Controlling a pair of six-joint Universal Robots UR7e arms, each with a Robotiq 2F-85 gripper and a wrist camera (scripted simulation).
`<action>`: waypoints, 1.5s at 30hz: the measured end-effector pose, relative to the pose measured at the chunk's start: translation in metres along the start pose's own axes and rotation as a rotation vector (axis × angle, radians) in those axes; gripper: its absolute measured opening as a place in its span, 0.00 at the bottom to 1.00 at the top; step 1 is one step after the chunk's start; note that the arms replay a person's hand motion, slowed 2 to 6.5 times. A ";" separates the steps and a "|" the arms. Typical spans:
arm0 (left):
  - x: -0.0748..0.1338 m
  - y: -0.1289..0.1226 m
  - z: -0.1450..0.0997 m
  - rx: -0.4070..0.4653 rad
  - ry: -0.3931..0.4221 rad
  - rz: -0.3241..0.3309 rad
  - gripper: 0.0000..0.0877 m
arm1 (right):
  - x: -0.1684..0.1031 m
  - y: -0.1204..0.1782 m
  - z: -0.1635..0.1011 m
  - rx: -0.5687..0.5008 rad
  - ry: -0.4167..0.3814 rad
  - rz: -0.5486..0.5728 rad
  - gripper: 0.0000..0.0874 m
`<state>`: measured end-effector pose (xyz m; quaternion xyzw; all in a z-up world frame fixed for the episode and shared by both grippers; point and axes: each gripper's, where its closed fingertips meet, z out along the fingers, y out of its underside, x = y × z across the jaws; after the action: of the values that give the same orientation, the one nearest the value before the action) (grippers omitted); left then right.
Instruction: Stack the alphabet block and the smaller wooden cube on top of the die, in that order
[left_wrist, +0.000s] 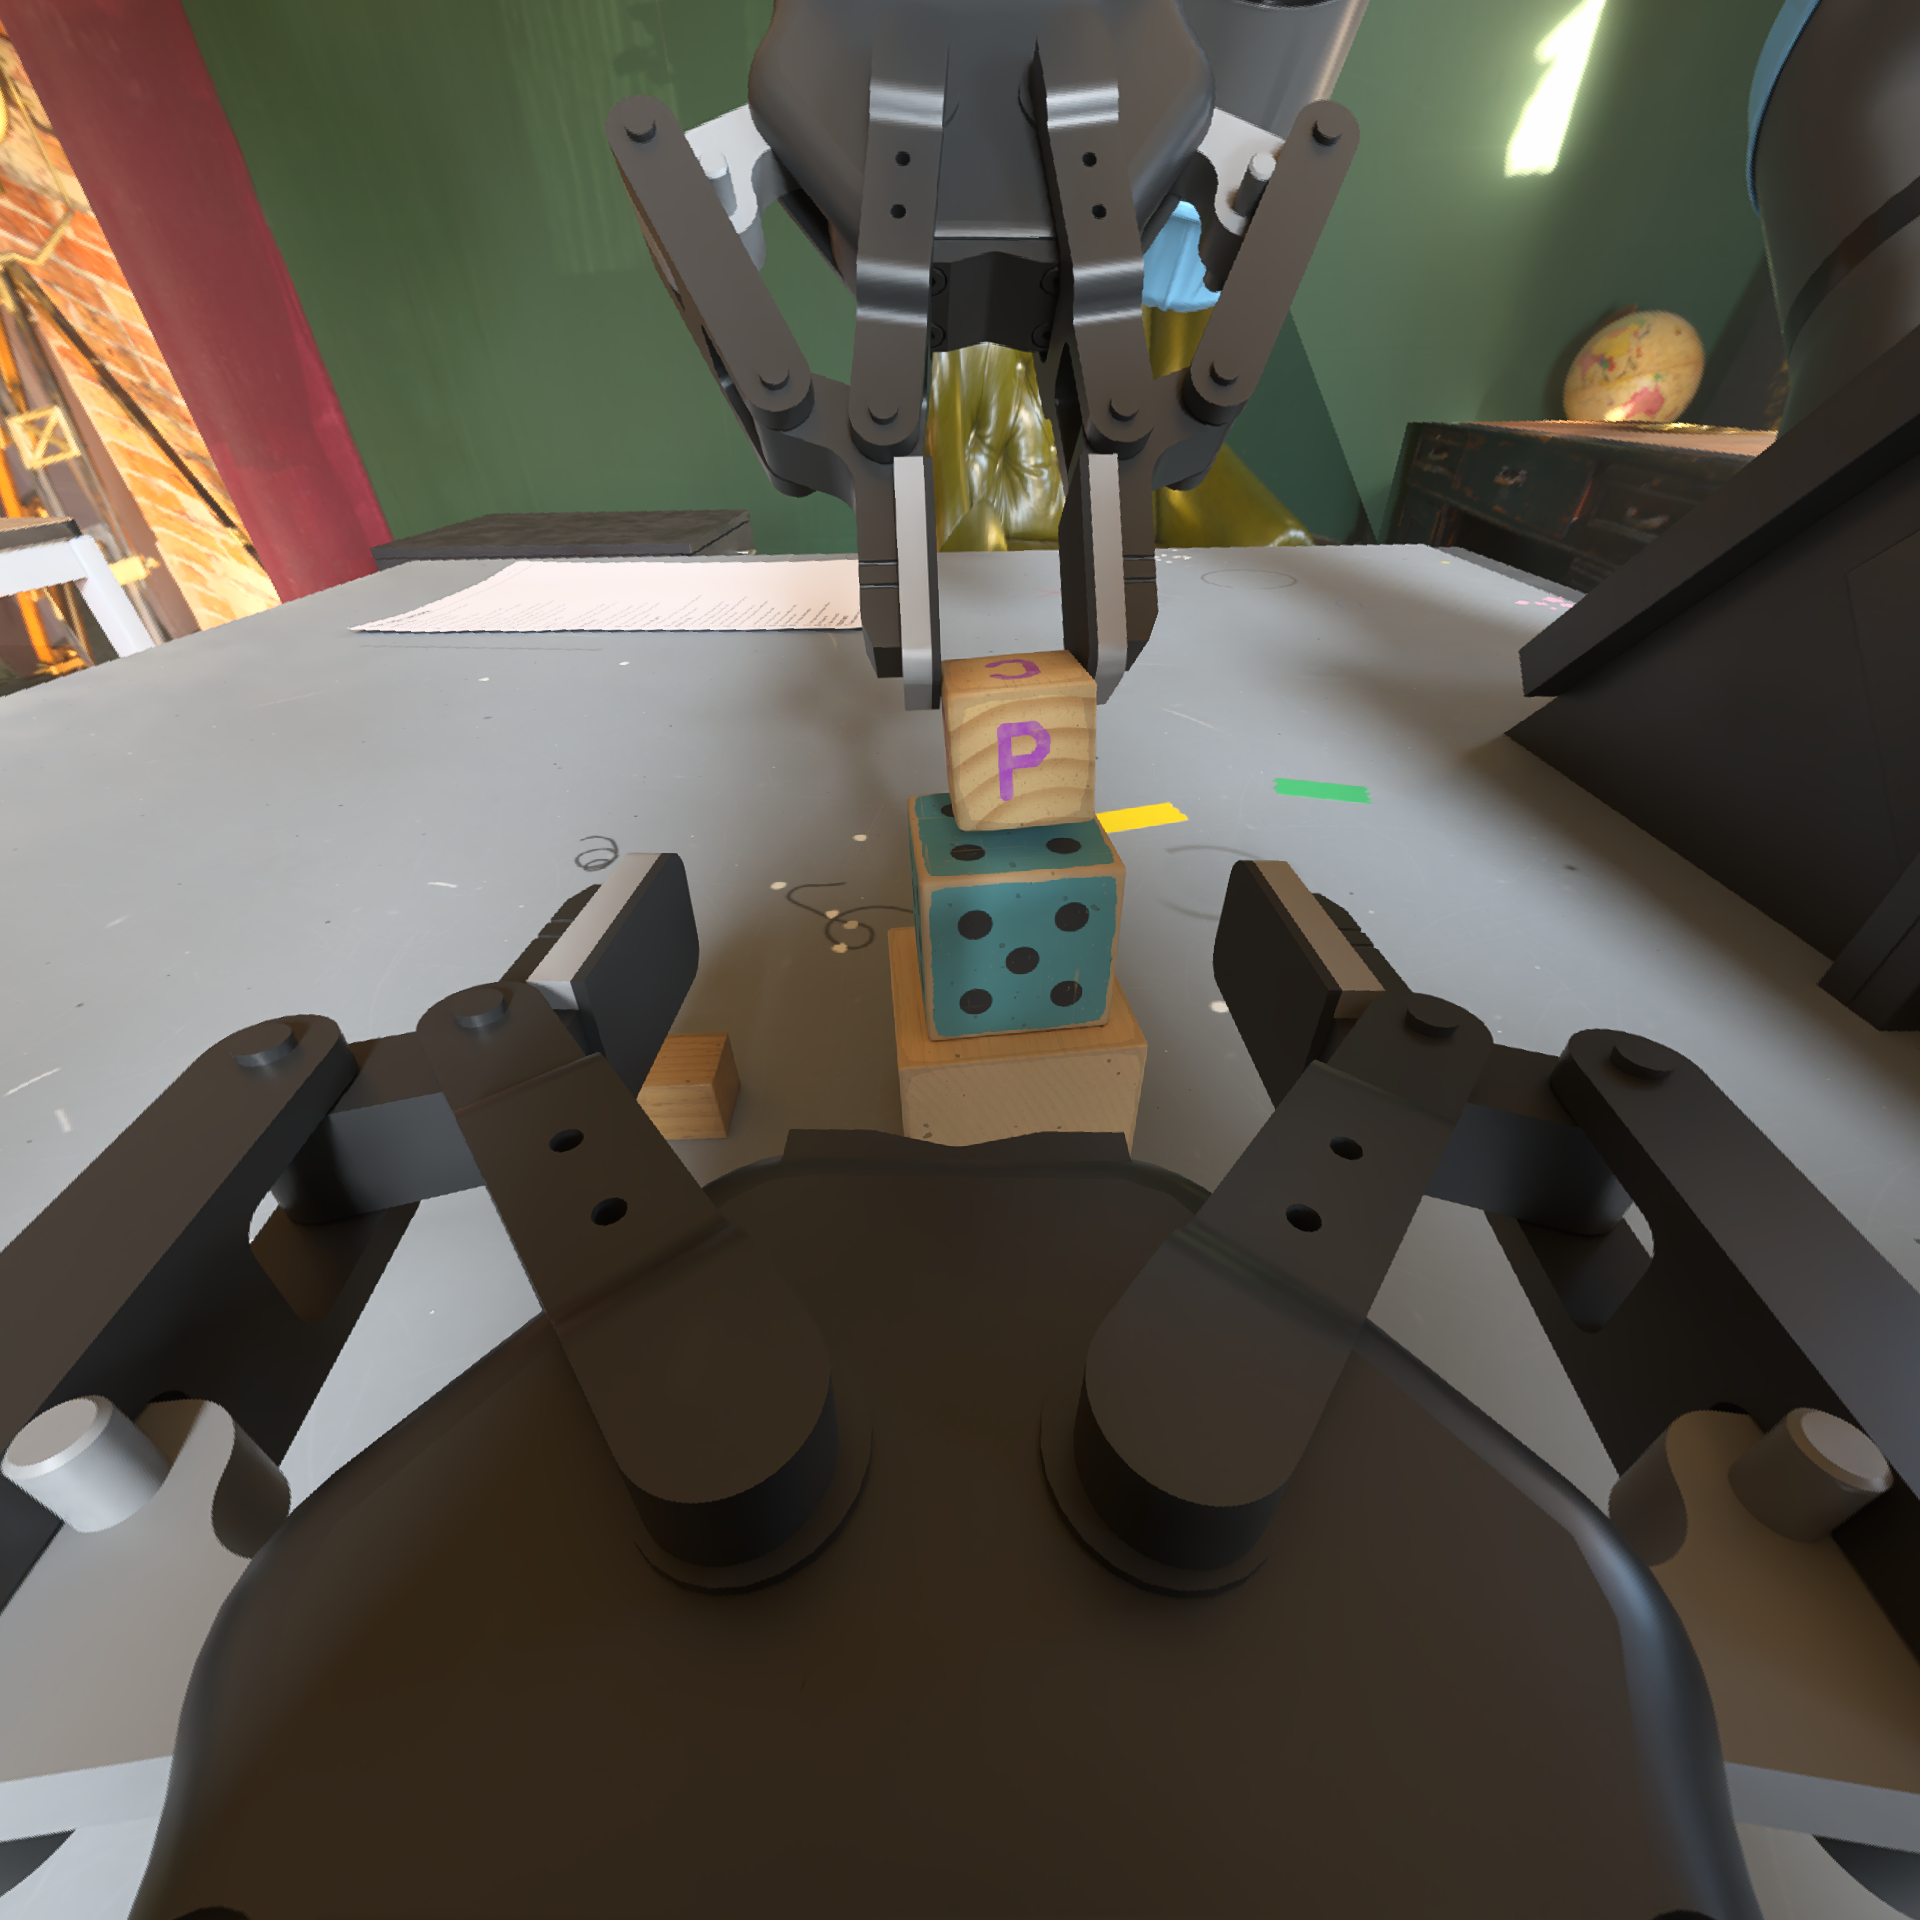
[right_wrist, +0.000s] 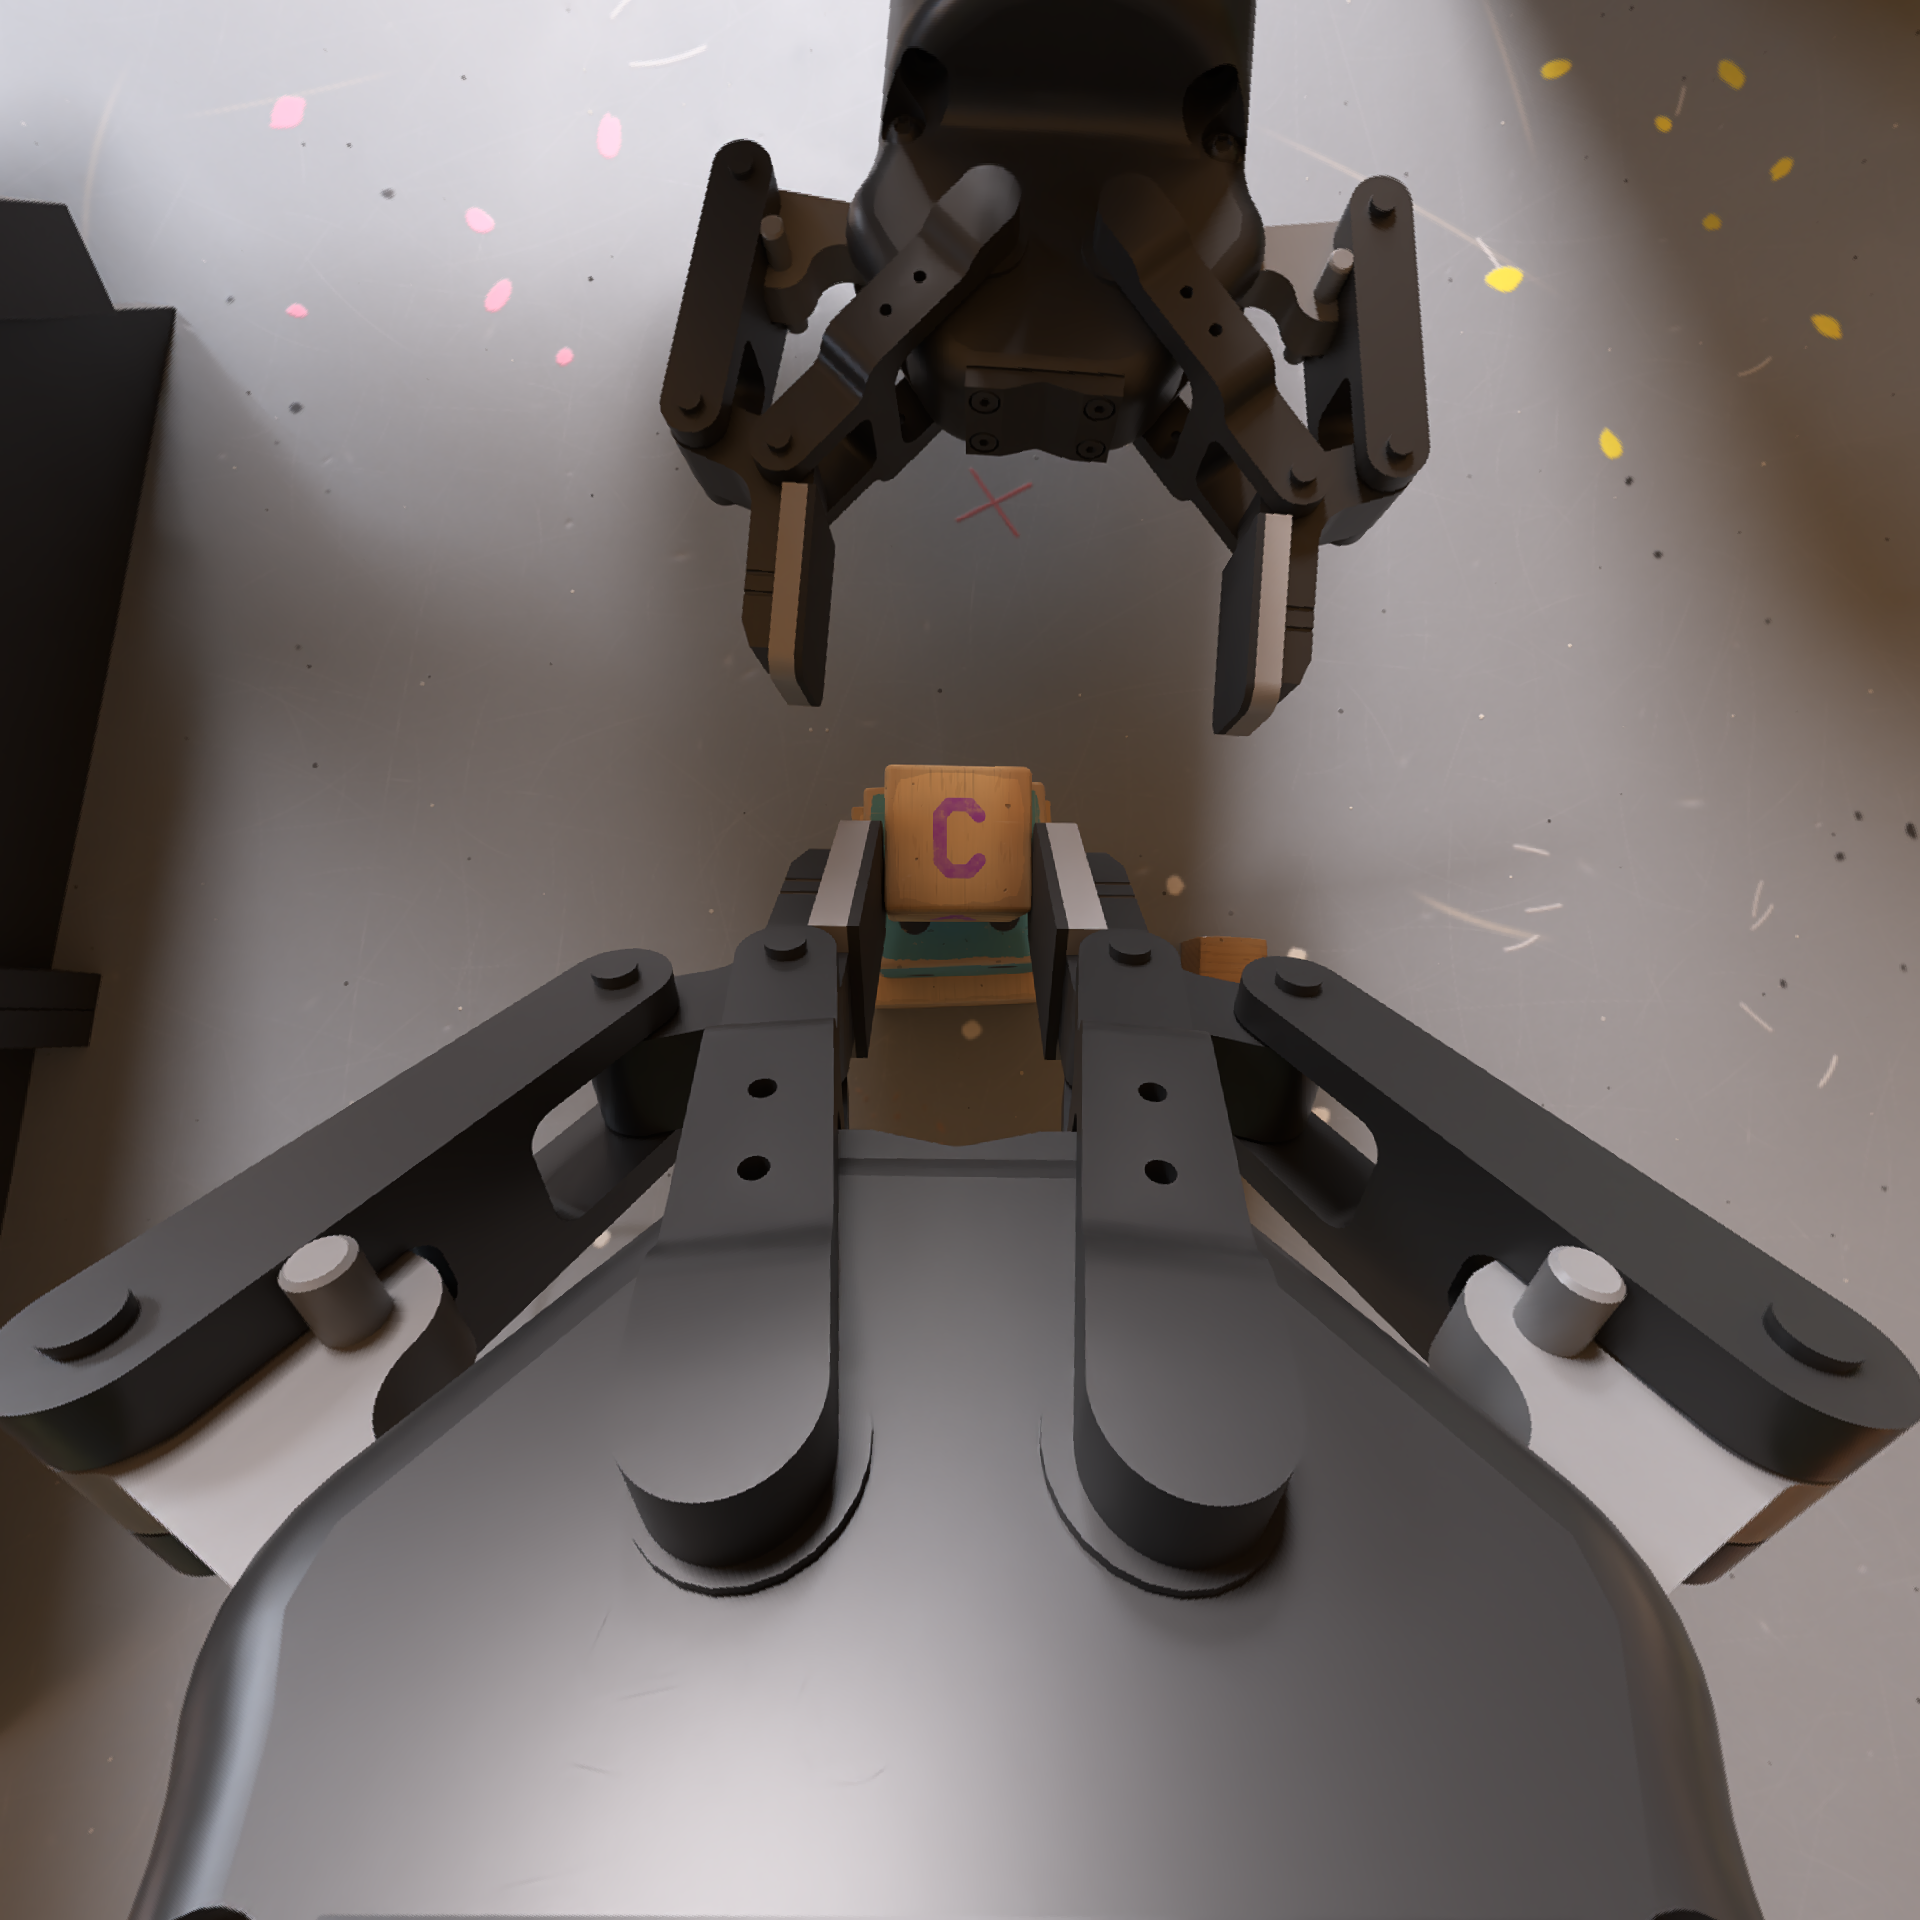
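Left hand (left_wrist: 956, 935): matte black linkage bars with round pivot pins, paired screw holes per finger, pale grey pad faces, silver cylindrical stubs at outer knuckles. Right hand (right_wrist: 958, 883): identical build, dark grey domed palm housing.

Alphabet block (left_wrist: 1020, 750): light wood, purple letters, upright, seated on the die, roughly centred. Die (left_wrist: 1016, 940): teal, black pips, upright atop a larger plain wooden cube. Smaller wooden cube (left_wrist: 691, 1086): plain, on the table, near left of the stack.
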<state>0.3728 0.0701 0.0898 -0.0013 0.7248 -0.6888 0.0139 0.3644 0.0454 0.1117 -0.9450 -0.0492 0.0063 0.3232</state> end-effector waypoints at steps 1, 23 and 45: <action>0.000 0.000 0.000 0.000 0.000 0.000 0.97 | 0.000 0.000 0.000 0.000 -0.002 -0.003 0.29; 0.000 0.000 0.000 0.002 0.000 -0.004 0.97 | 0.000 0.003 0.003 -0.002 -0.024 -0.042 0.29; 0.000 0.000 0.000 0.001 -0.002 0.003 0.97 | 0.062 0.026 -0.016 0.116 0.108 0.087 0.35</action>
<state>0.3727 0.0702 0.0898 -0.0009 0.7246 -0.6890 0.0157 0.4287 0.0207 0.1098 -0.9249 0.0100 -0.0276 0.3790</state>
